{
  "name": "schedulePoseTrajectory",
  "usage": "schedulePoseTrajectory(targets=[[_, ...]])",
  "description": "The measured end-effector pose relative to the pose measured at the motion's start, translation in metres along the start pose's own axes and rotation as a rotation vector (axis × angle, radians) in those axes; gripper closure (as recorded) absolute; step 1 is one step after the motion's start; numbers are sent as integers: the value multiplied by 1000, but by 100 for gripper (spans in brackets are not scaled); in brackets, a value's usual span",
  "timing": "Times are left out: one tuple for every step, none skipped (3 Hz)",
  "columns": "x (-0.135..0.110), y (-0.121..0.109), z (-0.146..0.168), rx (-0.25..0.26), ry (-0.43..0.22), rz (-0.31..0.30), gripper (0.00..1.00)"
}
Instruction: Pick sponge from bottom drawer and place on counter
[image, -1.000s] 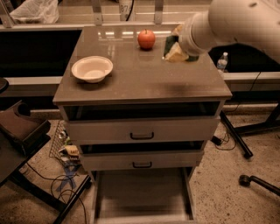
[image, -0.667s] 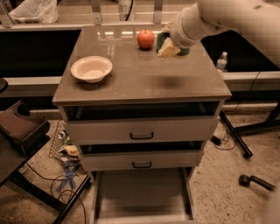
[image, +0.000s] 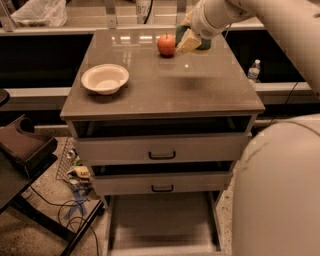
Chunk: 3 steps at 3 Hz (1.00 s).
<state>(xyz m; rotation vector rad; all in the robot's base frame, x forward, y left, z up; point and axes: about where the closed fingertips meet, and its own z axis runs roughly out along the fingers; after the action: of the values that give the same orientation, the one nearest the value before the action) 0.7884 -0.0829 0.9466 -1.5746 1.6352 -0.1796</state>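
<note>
My gripper (image: 194, 35) is over the back of the counter (image: 165, 90), just right of the red apple (image: 166, 44). It is shut on the sponge (image: 188, 42), which hangs tilted, dark green, behind a yellowish finger. The sponge is held well above the counter top, close beside the apple. The bottom drawer (image: 162, 220) is pulled out far at the foot of the cabinet and its pale floor is bare. The fingers themselves show at the end of my white wrist.
A cream bowl (image: 105, 78) sits on the counter's left side. The two upper drawers (image: 161, 149) are slightly pulled out. A water bottle (image: 254, 70) stands behind right. My arm's white body (image: 280, 190) fills the lower right. A dark chair (image: 25, 145) and cables lie left.
My gripper has carried the sponge left and towards the back of the counter, from its right side to a spot right beside the apple.
</note>
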Motion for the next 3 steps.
schedulePoseTrajectory(targets=[[22, -9, -4, 15, -20, 83, 100], [75, 10, -9, -9, -38, 211, 100], [89, 15, -11, -15, -44, 244, 88]])
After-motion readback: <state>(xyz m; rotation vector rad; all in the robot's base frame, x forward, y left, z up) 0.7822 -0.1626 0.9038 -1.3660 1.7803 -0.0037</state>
